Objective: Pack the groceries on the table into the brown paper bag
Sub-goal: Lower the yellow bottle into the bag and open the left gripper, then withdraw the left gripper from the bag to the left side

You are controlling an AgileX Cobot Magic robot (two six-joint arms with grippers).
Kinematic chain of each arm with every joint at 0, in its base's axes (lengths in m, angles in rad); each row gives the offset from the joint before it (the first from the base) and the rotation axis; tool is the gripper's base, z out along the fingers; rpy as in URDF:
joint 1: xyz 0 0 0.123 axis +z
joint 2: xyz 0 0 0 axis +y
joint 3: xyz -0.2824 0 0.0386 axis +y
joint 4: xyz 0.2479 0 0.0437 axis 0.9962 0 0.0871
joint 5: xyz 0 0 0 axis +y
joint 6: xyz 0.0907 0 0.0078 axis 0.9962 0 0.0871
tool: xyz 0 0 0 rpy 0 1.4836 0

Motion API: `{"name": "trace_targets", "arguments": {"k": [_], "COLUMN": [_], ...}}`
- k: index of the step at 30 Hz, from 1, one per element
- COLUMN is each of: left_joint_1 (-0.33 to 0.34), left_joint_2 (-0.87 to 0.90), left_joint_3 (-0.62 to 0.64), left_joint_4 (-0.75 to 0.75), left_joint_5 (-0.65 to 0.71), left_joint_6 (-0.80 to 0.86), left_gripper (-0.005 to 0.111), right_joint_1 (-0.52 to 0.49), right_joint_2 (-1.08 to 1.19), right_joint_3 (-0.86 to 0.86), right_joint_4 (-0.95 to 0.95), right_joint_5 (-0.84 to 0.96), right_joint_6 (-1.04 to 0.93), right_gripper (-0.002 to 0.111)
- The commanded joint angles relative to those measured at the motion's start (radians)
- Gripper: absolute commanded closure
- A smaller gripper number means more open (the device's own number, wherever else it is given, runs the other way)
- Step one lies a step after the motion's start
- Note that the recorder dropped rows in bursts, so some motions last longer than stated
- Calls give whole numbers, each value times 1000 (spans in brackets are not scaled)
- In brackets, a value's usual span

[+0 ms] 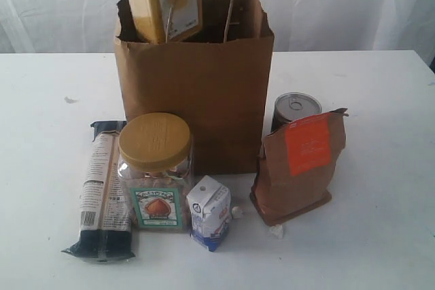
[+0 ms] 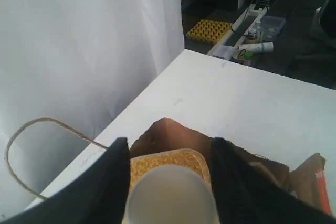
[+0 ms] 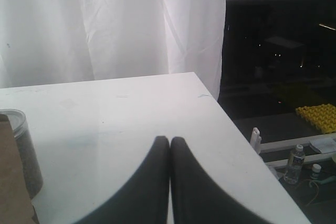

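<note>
The yellow-grain jar (image 1: 163,1) hangs tilted in the mouth of the brown paper bag (image 1: 197,93), its lower end inside the bag's left side. My left gripper (image 2: 169,148) is shut on this jar (image 2: 168,163), with a black finger on each side of its white cap (image 2: 170,195), above the bag's rim (image 2: 168,132). In front of the bag on the table (image 1: 380,100) stand the nut jar (image 1: 155,168), long packet (image 1: 103,191), small carton (image 1: 209,212) and brown pouch (image 1: 302,164); the tin can (image 1: 296,108) stands to the bag's right, behind the pouch. My right gripper (image 3: 169,141) is shut and holds nothing, over bare table beside the can (image 3: 21,150).
Small white crumbs (image 1: 276,230) lie near the pouch and carton. One twisted bag handle (image 2: 31,127) loops out beside the left fingers. White curtain hangs behind the table; the table's far edge (image 3: 231,124) drops to a dark floor with clutter.
</note>
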Motion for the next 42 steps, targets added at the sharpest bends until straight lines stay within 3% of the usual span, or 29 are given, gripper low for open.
{"name": "trace_targets", "arguments": {"k": [1, 17, 31, 42], "left_joint_1": [-19, -19, -19, -19], "left_joint_2": [11, 84, 91, -20], "left_joint_3": [-15, 27, 32, 25], "left_joint_4": [-81, 28, 32, 89], "left_joint_5": [-73, -68, 24, 27], "left_joint_6": [33, 29, 29, 29], "left_gripper": [107, 107, 107, 107], "right_joint_1": [1, 1, 1, 1], "right_joint_2": [4, 4, 4, 4], "right_joint_3": [1, 1, 1, 1], "right_joint_4": [-6, -6, -6, -6], "right_joint_5": [-6, -6, -6, 2], "right_joint_6": [-5, -5, -5, -5], "right_gripper": [108, 108, 108, 108]}}
